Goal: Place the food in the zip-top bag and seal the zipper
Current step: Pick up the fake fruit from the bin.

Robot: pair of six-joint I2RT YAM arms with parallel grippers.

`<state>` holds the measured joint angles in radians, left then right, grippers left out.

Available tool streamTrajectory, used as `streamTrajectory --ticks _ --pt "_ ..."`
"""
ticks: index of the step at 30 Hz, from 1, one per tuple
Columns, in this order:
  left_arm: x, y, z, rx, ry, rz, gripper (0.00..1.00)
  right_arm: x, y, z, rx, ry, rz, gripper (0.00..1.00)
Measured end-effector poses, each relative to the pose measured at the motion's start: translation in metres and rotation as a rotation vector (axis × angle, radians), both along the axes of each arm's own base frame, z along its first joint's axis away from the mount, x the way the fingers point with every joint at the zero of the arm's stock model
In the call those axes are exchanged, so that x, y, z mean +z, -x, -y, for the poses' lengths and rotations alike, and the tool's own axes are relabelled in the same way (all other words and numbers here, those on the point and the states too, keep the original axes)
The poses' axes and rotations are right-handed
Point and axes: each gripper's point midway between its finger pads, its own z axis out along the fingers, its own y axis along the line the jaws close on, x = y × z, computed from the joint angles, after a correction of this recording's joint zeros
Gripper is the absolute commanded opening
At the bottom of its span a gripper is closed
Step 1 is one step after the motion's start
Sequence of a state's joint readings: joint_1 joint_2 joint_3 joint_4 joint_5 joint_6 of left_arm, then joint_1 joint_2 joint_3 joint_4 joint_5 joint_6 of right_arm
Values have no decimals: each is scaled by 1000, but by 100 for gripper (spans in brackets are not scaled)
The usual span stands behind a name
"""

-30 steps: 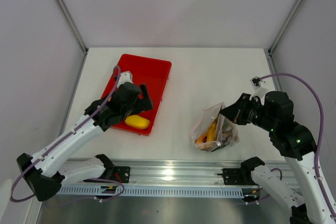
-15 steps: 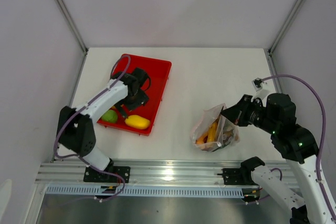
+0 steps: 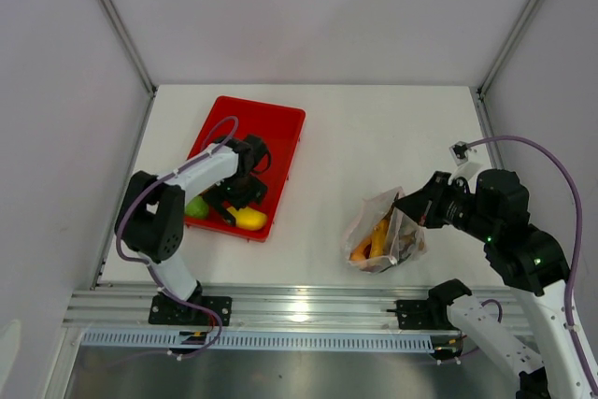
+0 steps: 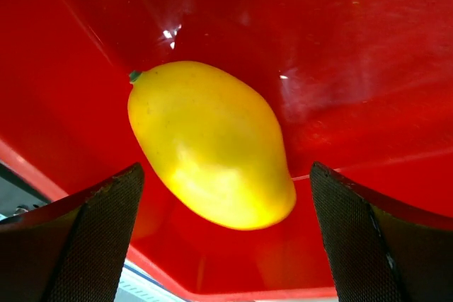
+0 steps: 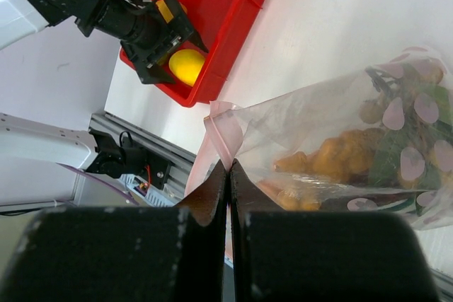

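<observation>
The left tool (image 3: 237, 199) has moved since half a second ago: it was farther up the red tray (image 3: 280, 115), next to the lime (image 3: 196, 206), and it now hangs low over the tray's near corner, with its arm folded in closer. Its two fingers stand wide apart with the mango (image 4: 212, 146) lying between them. Neither finger touches it in the left wrist view. The mango is smooth and yellow with a small green stem tip, and it rests on the tray floor against the near wall. The lime sits just to its left in the same tray.

Well to the right of the tray, on the white surface (image 3: 374, 128), the clear crinkly bag (image 3: 383, 231) is in much the same place as before. It bulges with orange pieces (image 5: 333, 160) and darker bits. The right tool (image 5: 228, 167) is clamped tight on the bag's mouth edge, right at the pinkish zipper strip (image 5: 223, 132), and holds that side lifted toward the tray.
</observation>
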<state>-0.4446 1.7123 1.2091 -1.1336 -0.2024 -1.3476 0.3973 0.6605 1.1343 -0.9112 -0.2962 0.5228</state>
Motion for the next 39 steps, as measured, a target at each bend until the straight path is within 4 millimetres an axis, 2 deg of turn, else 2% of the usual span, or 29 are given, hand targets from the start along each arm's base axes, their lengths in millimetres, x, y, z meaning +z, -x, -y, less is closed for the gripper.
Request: streamTrajectory --ticks 3,6,7,10,12,16,19,20,22,25,28,29,31,33,37,39 --pt "-11 3 0 9 -5 -27 97 0 0 0 0 -1 0 0" --pt "-20 3 2 18 -2 -42 78 0 0 0 0 -1 1 0" --pt "-22 3 3 20 0 -46 67 0 0 0 0 -1 1 0" --pt "-25 3 4 15 5 -50 51 0 0 0 0 -1 1 0" --pt "-25 3 3 11 4 -49 43 0 0 0 0 -1 1 0" --pt "-22 1 3 4 6 -38 33 0 0 0 -1 -1 1 0" --pt "-10 -1 1 -19 10 2 19 0 0 0 -1 -1 0 0" --pt "-2 -3 1 -32 13 27 11 0 0 0 -1 -1 0 0" --pt "22 -8 2 -59 25 103 5 0 -1 0 -2 -1 0 0" --pt "70 -17 11 -127 57 269 5 0 -1 0 -5 0 1 0" --pt "128 -13 28 -239 114 472 4 -1 -2 1 -11 4 1 0" --pt "145 -10 35 -287 143 541 1 -1 -2 1 -12 4 1 0" --pt "174 1 52 -403 217 677 1 -1 -3 1 -12 5 0 0" --pt "194 20 74 -544 351 791 1 -2 -4 1 -14 8 -3 0" --pt "221 54 116 -841 578 958 1 -3 -5 1 -14 11 -10 0" --pt "237 75 143 -1011 679 1007 1 -4 -6 1 -15 12 -11 0"
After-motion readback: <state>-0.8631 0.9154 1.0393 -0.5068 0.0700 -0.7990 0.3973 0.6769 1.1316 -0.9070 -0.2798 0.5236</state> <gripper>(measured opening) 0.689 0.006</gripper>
